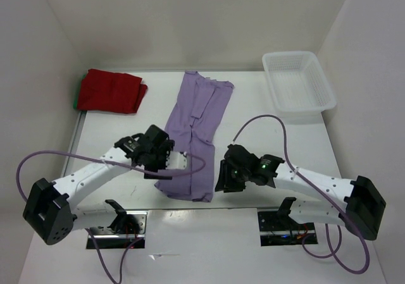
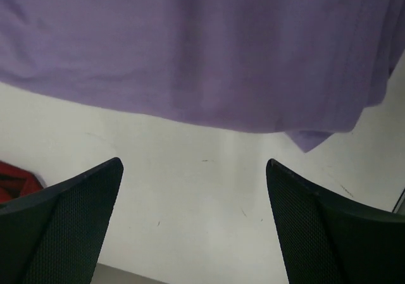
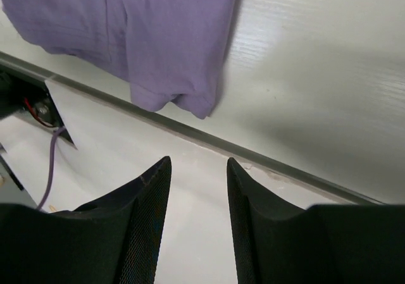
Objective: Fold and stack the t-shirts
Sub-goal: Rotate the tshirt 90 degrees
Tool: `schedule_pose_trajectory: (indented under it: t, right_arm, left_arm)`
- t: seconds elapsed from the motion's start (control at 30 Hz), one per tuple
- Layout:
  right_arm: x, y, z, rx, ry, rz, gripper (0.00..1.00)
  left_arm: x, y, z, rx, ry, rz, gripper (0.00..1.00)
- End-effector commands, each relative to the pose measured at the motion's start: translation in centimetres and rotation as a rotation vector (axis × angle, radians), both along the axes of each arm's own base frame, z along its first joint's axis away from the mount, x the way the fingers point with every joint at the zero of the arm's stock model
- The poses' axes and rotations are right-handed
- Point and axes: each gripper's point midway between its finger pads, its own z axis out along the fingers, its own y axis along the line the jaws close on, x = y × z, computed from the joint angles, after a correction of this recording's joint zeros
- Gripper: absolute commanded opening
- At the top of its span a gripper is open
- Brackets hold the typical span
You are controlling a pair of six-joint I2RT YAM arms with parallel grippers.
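Observation:
The lavender t-shirt [image 1: 196,132] lies folded into a long strip down the middle of the table. Its near hem shows in the right wrist view [image 3: 158,31]. At the back left sits the folded dark red t-shirt [image 1: 111,91], and a sliver of the green t-shirt [image 1: 78,99] peeks out under its left edge. My left gripper [image 1: 177,165] hovers at the lavender shirt's near left side. Its jaws [image 2: 193,164] stand wide open over bare table, with the cloth [image 2: 202,50] just beyond the tips. My right gripper [image 1: 221,181] is beside the shirt's near right corner, open [image 3: 198,160] and holding nothing.
A white lattice basket [image 1: 297,81] stands at the back right. A dark seam [image 3: 285,164] runs along the table's near edge, just short of the lavender hem. Purple cables loop from both arms. White walls close in the left, back and right sides.

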Motion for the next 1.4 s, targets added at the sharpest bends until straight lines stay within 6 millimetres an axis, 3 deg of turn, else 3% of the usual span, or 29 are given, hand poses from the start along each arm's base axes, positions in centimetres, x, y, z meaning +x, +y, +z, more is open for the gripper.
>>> schedule_pose_trajectory:
  t: [0.0,0.03,0.1,0.13,0.17,0.23,0.27,0.3,0.33,0.37,0.4,0.43,0.5,0.57,0.63,0.67,0.7,0.73,0.77,0.83,0.87,0.93,0.97,1.07,1.23,1.27,1.37]
  right_arm:
    - [2.0,-0.4,3.0,0.001,-0.101,-0.084,0.46]
    - [2.7,0.1,4.7,0.02,-0.143,-0.075,0.46]
    - [3.4,0.1,4.9,-0.029,-0.16,-0.064,0.46]
    - [4.5,0.4,5.8,-0.044,-0.196,-0.077,0.47]
    - [4.8,0.1,4.8,-0.101,-0.181,-0.083,0.47]
    - [6.3,-0.2,4.5,-0.11,-0.164,-0.12,0.47]
    - [7.2,0.3,4.7,-0.075,-0.169,-0.126,0.47]
    - [7.4,0.3,4.4,-0.06,-0.156,-0.135,0.47]
    - [7.8,0.2,4.6,-0.054,-0.161,-0.145,0.47]
    - [7.8,0.2,4.2,-0.063,-0.154,-0.144,0.49]
    - [7.8,0.2,4.2,-0.063,-0.154,-0.144,0.49]
    - [7.8,0.2,3.9,-0.071,-0.148,-0.143,0.5]
    - [7.4,-0.1,3.1,-0.083,-0.124,-0.16,0.5]
    - [6.7,-0.4,2.6,-0.082,-0.117,-0.161,0.5]
    - [6.4,-0.7,2.3,-0.077,-0.114,-0.17,0.51]
    - [6.1,-1.1,1.9,-0.083,-0.109,-0.169,0.51]
    - [6.2,-0.9,2.0,-0.073,-0.11,-0.179,0.51]
    - [6.0,-1.1,1.7,-0.08,-0.104,-0.179,0.51]
    - [6.0,-1.1,1.6,-0.08,-0.104,-0.179,0.51]
    - [6.0,-1.4,1.5,-0.095,-0.103,-0.183,0.51]
    - [5.8,-1.6,1.4,-0.105,-0.102,-0.173,0.51]
    - [6.0,-1.7,1.3,-0.111,-0.109,-0.178,0.52]
    - [6.0,-1.8,1.1,-0.122,-0.107,-0.17,0.52]
    - [6.1,-1.3,0.7,-0.118,-0.099,-0.164,0.52]
    - [6.1,-1.0,0.8,-0.117,-0.099,-0.155,0.52]
    - [6.2,-0.8,0.9,-0.107,-0.101,-0.163,0.52]
    - [6.1,-0.9,0.8,-0.105,-0.097,-0.171,0.52]
  left_arm:
    - [0.0,-1.3,3.5,-0.185,0.107,0.154,1.0]
    - [0.6,-1.5,5.1,-0.263,0.133,0.212,1.0]
    - [-0.6,-1.3,5.9,-0.312,0.225,0.273,0.99]
    - [-1.5,-2.1,6.5,-0.382,0.304,0.223,0.93]
    - [-2.3,-1.7,6.7,-0.36,0.352,0.227,0.9]
    - [-0.2,-1.3,6.7,-0.344,0.322,0.361,0.82]
    - [0.0,-1.6,7.9,-0.358,0.355,0.377,0.81]
    - [-0.4,-2.4,8.5,-0.372,0.42,0.368,0.81]
    - [-0.1,-2.9,7.8,-0.368,0.538,0.399,0.82]
    - [-2.1,-4.3,9.2,-0.428,0.726,0.417,0.86]
    - [-1.3,-5.5,10.4,-0.495,0.784,0.385,0.86]
    - [0.1,-5.1,8.8,-0.438,0.735,0.471,0.91]
    - [-0.1,-4.4,6.9,-0.404,0.817,0.527,0.97]
    - [-0.5,-4.4,7.2,-0.442,0.837,0.46,1.0]
    - [-0.1,-4.9,8.0,-0.487,0.744,0.354,1.0]
    - [-0.1,-4.3,6.9,-0.446,0.671,0.338,1.0]
    - [2.2,-4.4,8.0,-0.507,0.471,0.302,1.0]
    - [3.1,-3.9,7.8,-0.51,0.382,0.332,1.0]
    - [2.7,-2.9,6.1,-0.486,0.361,0.414,1.0]
    - [1.4,-3.4,6.9,-0.532,0.342,0.341,1.0]
    - [-0.1,-4.3,7.5,-0.554,0.336,0.269,1.0]
    - [-2.6,-4.5,6.4,-0.542,0.295,0.064,1.0]
    - [-3.6,-4.7,7.6,-0.553,0.184,-0.051,1.0]
    - [-1.0,-2.1,6.6,-0.363,-0.203,-0.269,1.0]
    - [-0.5,1.0,3.2,-0.084,-0.335,-0.491,0.97]
    - [0.0,1.1,2.0,-0.061,-0.379,-0.513,0.95]
    - [0.4,0.4,2.1,-0.022,-0.627,-0.678,0.92]
